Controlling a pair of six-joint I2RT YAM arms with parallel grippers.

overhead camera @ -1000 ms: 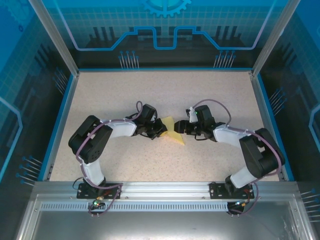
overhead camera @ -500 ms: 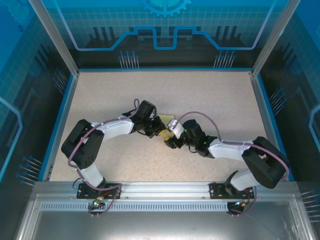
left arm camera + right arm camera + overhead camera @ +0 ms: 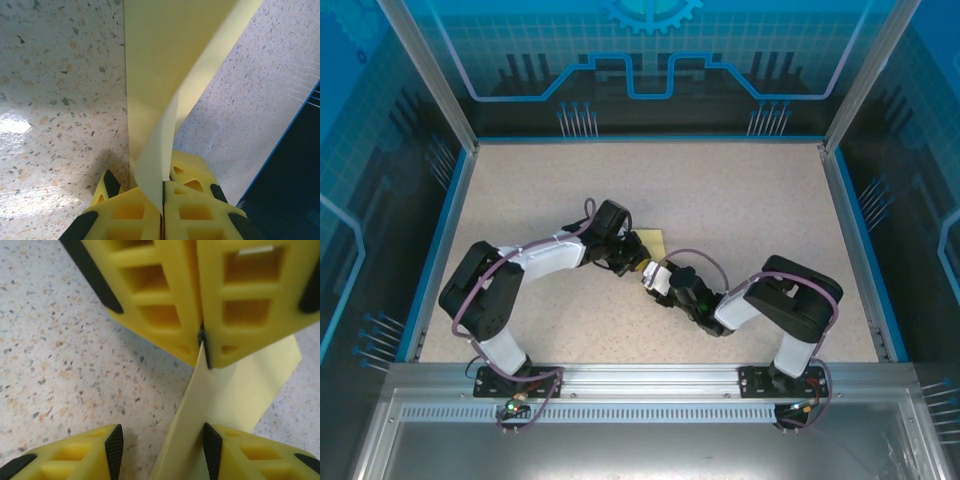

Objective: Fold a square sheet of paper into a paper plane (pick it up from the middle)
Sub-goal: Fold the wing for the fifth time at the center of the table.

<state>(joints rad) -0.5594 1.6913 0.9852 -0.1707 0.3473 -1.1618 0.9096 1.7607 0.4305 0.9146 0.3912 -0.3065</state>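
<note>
The pale-yellow sheet of paper is lifted off the table, bent into a fold, with my left gripper shut near its top. In the left wrist view the paper runs down from between the closed yellow fingers of my left gripper. My right gripper sits just near-side of it. In the right wrist view my right gripper is open, and the paper's edge runs between its fingers, close against the right pad. The left gripper's fingers pinch the sheet just above.
The speckled table is walled by a blue rim and dark, blue-patterned panels with metal posts. Both arms bend inward and meet mid-table, wrists almost touching. A metal rail runs along the near edge.
My right arm has swung left and toward the near side, bringing its gripper around the paper's lower edge, and its jaws have narrowed. The left gripper keeps its hold and has shifted only slightly.
</note>
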